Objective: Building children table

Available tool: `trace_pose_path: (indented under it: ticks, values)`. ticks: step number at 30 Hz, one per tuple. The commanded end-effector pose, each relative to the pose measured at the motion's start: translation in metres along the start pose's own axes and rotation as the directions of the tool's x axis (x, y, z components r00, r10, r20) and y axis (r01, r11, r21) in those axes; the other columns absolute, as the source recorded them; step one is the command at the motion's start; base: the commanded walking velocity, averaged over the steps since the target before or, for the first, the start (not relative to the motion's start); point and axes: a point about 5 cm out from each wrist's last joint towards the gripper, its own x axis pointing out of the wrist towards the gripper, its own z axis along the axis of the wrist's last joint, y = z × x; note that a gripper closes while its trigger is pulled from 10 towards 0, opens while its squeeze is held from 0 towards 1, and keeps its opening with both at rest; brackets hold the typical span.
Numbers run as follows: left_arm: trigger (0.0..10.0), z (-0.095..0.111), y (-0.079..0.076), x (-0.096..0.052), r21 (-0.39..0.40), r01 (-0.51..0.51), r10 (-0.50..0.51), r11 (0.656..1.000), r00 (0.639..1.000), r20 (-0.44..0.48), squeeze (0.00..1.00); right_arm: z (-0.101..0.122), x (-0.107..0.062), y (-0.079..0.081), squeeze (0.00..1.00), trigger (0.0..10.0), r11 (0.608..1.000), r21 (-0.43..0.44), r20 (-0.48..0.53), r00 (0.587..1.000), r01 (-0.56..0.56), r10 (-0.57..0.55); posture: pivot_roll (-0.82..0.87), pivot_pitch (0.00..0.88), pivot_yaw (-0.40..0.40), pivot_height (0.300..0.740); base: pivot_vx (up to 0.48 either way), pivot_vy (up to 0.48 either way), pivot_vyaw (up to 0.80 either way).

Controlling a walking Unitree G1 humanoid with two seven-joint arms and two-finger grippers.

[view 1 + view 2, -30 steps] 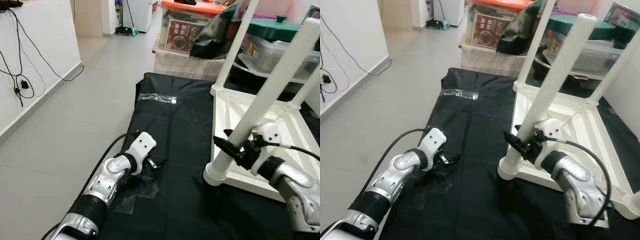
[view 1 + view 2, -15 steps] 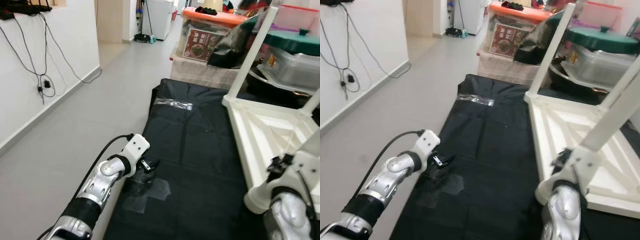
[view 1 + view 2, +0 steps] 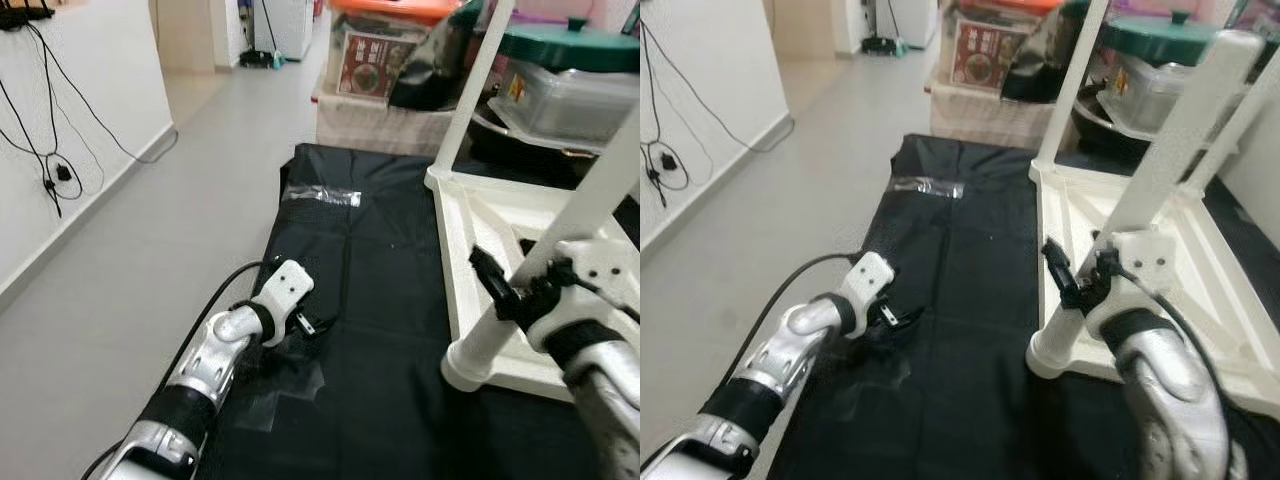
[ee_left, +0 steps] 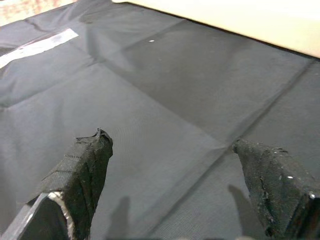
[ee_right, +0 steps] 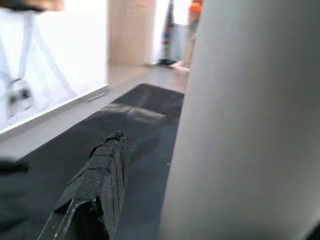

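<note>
white plastic, the children's table lies upside down on our black mat, legs pointing up. our right gripper is open around the nearest table leg, low by its base. our left gripper hovers just over the mat, fingers spread apart, holding nothing.

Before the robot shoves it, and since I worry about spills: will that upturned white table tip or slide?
The table lies flat on its top, so it probably won't tip. It looks like light plastic, likely sliding on the black sheet. The right end effector is at the near leg, which may flex.
</note>
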Motion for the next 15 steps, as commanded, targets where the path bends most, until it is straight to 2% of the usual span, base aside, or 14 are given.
trace_pose_path:
  ticks: [1, 2, 4, 5, 6, 7, 8, 9, 10, 11, 12, 13, 14, 15]
  values:
    - [10.0, -0.003, -0.003, 0.0, 0.005, 0.009, -0.009, 1.0, 1.0, -0.009, 0.0, -0.01, 0.001, 0.011, 0.0, 10.0, 0.984, 0.01, -0.031, 0.983, -0.18, 0.181, 0.09, 0.0, -0.107, 0.74, 0.0, 0.0, 0.0]
    - [10.0, -0.003, -0.003, 0.0, 0.005, 0.009, -0.009, 1.0, 1.0, -0.009, 0.0, -0.01, 0.001, 0.011, 0.0, 10.0, 0.984, 0.01, -0.031, 0.983, -0.18, 0.181, 0.09, 0.0, -0.107, 0.74, 0.0, 0.0, 0.0]
    - [10.0, -0.002, -0.003, 0.001, 0.008, 0.007, -0.007, 1.0, 1.0, -0.007, 0.0, -0.025, 0.007, 0.011, 0.0, 10.0, 0.968, -0.019, -0.109, 0.963, -0.249, 0.246, 0.1, 0.0, -0.113, 0.74, 0.0, 0.0, 0.0]
    - [10.0, -0.001, -0.003, 0.001, 0.008, 0.003, -0.003, 1.0, 1.0, -0.005, 0.0, -0.03, 0.014, 0.011, 0.0, 6.0, 0.969, -0.02, -0.131, 0.962, -0.246, 0.242, 0.12, 0.0, -0.126, 0.74, 0.0, 0.0, 0.0]
    - [10.0, -0.001, -0.003, 0.001, 0.008, 0.003, -0.003, 1.0, 1.0, -0.005, 0.0, -0.03, 0.014, 0.011, 0.0, 6.0, 0.969, -0.02, -0.131, 0.962, -0.246, 0.242, 0.12, 0.0, -0.126, 0.74, 0.0, 0.0, 0.0]
    - [10.0, -0.001, -0.001, 0.001, 0.008, -0.009, 0.009, 1.0, 1.0, -0.002, 0.0, -0.033, 0.028, 0.006, 0.0, 0.0, 0.982, -0.019, -0.141, 0.973, -0.186, 0.181, 0.13, 0.0, -0.136, 0.74, 0.0, 0.0, 0.0]
    - [10.0, -0.001, 0.001, 0.0, 0.007, -0.019, 0.019, 1.0, 1.0, -0.002, 0.0, -0.036, 0.039, -0.003, 0.0, 0.0, 0.998, 0.012, -0.161, 0.985, -0.06, 0.061, 0.13, 0.0, -0.136, 0.74, 0.0, 0.0, 0.0]
    - [10.0, -0.001, 0.001, 0.0, 0.007, -0.019, 0.019, 1.0, 1.0, -0.002, 0.0, -0.036, 0.039, -0.003, 0.0, 0.0, 0.998, 0.012, -0.161, 0.985, -0.06, 0.061, 0.13, 0.0, -0.136, 0.74, 0.0, 0.0, 0.0]
    - [10.0, -0.001, 0.002, -0.001, 0.006, -0.025, 0.025, 1.0, 1.0, -0.003, 0.0, -0.038, 0.046, -0.012, 0.0, 0.0, 0.997, 0.035, -0.185, 0.981, 0.065, -0.057, 0.13, 0.0, -0.136, 0.74, 0.0, 0.0, 0.0]
    - [10.0, -0.002, 0.003, -0.003, 0.006, -0.028, 0.028, 1.0, 1.0, -0.004, 0.0, -0.041, 0.051, -0.021, 0.0, 0.0, 0.979, 0.048, -0.208, 0.961, 0.197, -0.183, 0.14, 0.0, -0.136, 0.74, 0.0, 0.0, 0.0]
    - [10.0, -0.003, 0.003, -0.004, 0.008, -0.028, 0.028, 1.0, 1.0, -0.007, 0.0, -0.046, 0.05, -0.033, 0.0, 0.0, 0.93, 0.056, -0.233, 0.911, 0.363, -0.341, 0.14, 0.0, -0.135, 0.74, 0.0, 0.0, 0.0]
    - [10.0, -0.003, 0.003, -0.004, 0.008, -0.028, 0.028, 1.0, 1.0, -0.007, 0.0, -0.046, 0.05, -0.033, 0.0, 0.0, 0.93, 0.056, -0.233, 0.911, 0.363, -0.341, 0.14, 0.0, -0.135, 0.74, 0.0, 0.0, 0.0]
    - [10.0, -0.005, 0.003, -0.005, 0.01, -0.026, 0.026, 1.0, 1.0, -0.011, 0.0, -0.058, 0.03, -0.053, 0.0, 0.0, 0.727, 0.055, -0.281, 0.71, 0.684, -0.646, 0.14, 0.0, -0.136, 0.74, 0.0, 0.0, 0.0]
    - [10.0, -0.005, 0.002, -0.006, 0.01, -0.025, 0.025, 1.0, 1.0, -0.012, 0.0, -0.067, 0.014, -0.06, 0.0, 0.0, 0.588, 0.04, -0.313, 0.569, 0.808, -0.761, 0.14, 0.0, -0.136, 0.74, 0.0, 0.0, 0.0]
